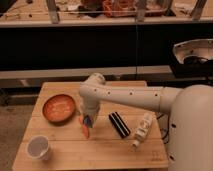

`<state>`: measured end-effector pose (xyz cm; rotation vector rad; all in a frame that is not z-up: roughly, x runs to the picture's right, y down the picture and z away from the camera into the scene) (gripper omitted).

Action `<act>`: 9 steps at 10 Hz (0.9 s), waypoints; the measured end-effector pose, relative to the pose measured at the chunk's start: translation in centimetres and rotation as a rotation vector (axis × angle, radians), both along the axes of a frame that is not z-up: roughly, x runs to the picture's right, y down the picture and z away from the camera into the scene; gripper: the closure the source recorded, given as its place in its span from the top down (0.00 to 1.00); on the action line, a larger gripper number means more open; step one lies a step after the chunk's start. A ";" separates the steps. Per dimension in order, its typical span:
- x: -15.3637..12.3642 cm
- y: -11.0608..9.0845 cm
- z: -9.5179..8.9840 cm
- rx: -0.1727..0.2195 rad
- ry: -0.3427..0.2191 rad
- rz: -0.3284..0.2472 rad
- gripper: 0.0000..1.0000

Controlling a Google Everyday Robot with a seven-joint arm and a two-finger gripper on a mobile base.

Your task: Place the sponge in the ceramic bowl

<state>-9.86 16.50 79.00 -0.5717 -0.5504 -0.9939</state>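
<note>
Low over the counter point(100, 150), just right of the bowl point(59, 109): the gripper point(89, 122), right at the blue sponge point(91, 120) and the carrot point(85, 131). Cannot tell whether gripping or loose. No sponge inside the bowl; left to do: getting it there.

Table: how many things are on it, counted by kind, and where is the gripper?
ceramic bowl: 1
white cup: 1
carrot: 1
sponge: 1
black block: 1
white bottle: 1
Total: 6
The gripper is down at the sponge, beside the carrot.
</note>
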 end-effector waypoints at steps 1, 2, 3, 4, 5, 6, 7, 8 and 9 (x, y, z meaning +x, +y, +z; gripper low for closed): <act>-1.1 -0.5 0.2 0.005 -0.005 -0.009 0.00; -2.2 -1.0 0.4 0.009 -0.012 -0.018 0.00; -2.7 -1.3 0.5 0.010 -0.014 -0.022 0.00; -3.1 -1.9 0.8 0.015 -0.012 -0.030 0.00; -3.5 -2.5 1.0 0.017 -0.014 -0.035 0.00; -4.3 -3.2 1.3 0.020 -0.017 -0.040 0.00; -5.7 -4.0 1.7 0.026 -0.025 -0.044 0.00; -6.7 -4.4 1.7 0.028 -0.032 -0.052 0.00; -7.0 -4.7 1.8 0.033 -0.034 -0.065 0.00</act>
